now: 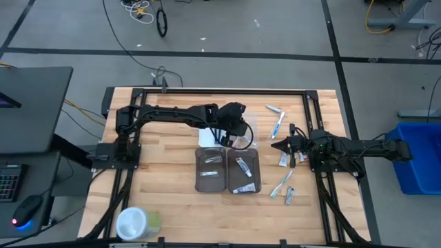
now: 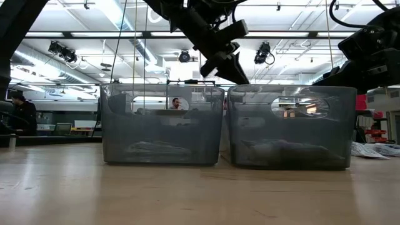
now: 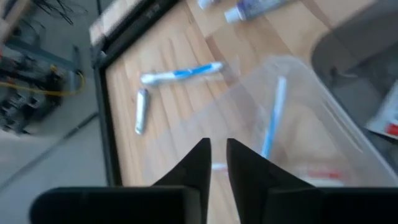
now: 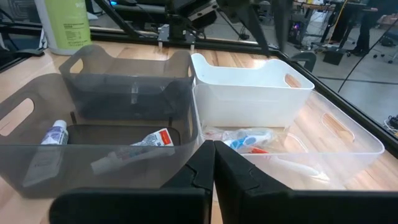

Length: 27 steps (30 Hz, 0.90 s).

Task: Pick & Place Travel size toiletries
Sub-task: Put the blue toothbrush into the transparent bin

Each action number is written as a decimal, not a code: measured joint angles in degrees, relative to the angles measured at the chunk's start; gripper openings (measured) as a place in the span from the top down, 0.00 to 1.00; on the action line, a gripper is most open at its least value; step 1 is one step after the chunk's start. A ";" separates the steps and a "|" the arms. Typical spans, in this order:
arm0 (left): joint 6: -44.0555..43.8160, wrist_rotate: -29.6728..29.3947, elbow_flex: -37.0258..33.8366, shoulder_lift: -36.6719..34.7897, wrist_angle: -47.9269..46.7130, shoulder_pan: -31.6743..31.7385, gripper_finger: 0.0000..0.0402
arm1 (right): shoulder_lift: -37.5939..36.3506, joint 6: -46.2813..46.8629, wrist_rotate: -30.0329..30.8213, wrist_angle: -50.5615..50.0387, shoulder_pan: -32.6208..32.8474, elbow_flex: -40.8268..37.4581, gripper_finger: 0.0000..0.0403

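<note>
Left end effector (image 1: pixel 233 131) hangs over the clear tray (image 1: pixel 241 141), fingers nearly together, nothing visibly held. Right end effector (image 1: pixel 279 145) closed, empty, at the right tabletop (image 1: pixel 172 207) side. Two grey trays: left one (image 1: pixel 211 169) holds pale items, right one (image 1: pixel 244 172) two tubes (image 1: pixel 243 167). Clear tray: toothbrushes. Loose toiletries (image 1: pixel 277 124) lie right of the trays.

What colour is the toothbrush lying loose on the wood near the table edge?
The toothbrush is white with a blue middle, seen best in the left wrist view.
</note>
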 joint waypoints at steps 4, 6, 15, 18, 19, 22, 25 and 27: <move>-1.15 -0.06 0.00 -0.61 -1.03 -0.28 0.93 | 0.00 0.00 0.01 -0.02 -0.01 0.00 0.97; -1.54 -0.03 -0.07 -1.10 -1.37 -0.39 0.96 | 0.00 0.00 0.01 -0.04 -0.01 0.00 0.97; -2.94 0.23 -0.06 -3.60 -2.87 -0.44 0.96 | -0.01 0.00 0.01 0.00 0.00 0.01 0.97; -6.23 0.38 -0.06 -6.22 -4.60 -0.50 0.97 | 0.00 0.00 0.02 0.00 -0.01 0.01 0.97; -7.46 0.44 -0.05 -7.11 -5.03 -0.50 0.98 | 0.00 0.00 0.01 -0.02 -0.02 0.02 0.97; -10.77 0.98 -0.04 -9.77 -7.22 -0.50 0.99 | 0.00 0.00 0.01 -0.01 0.00 0.00 0.97; -12.57 2.19 -0.63 -12.32 -7.17 -0.50 0.98 | 0.00 0.00 0.01 -0.02 -0.02 0.01 0.97; -13.67 2.19 -1.64 -14.15 -7.67 -0.50 0.99 | 0.00 0.00 -0.01 0.00 0.00 0.00 0.97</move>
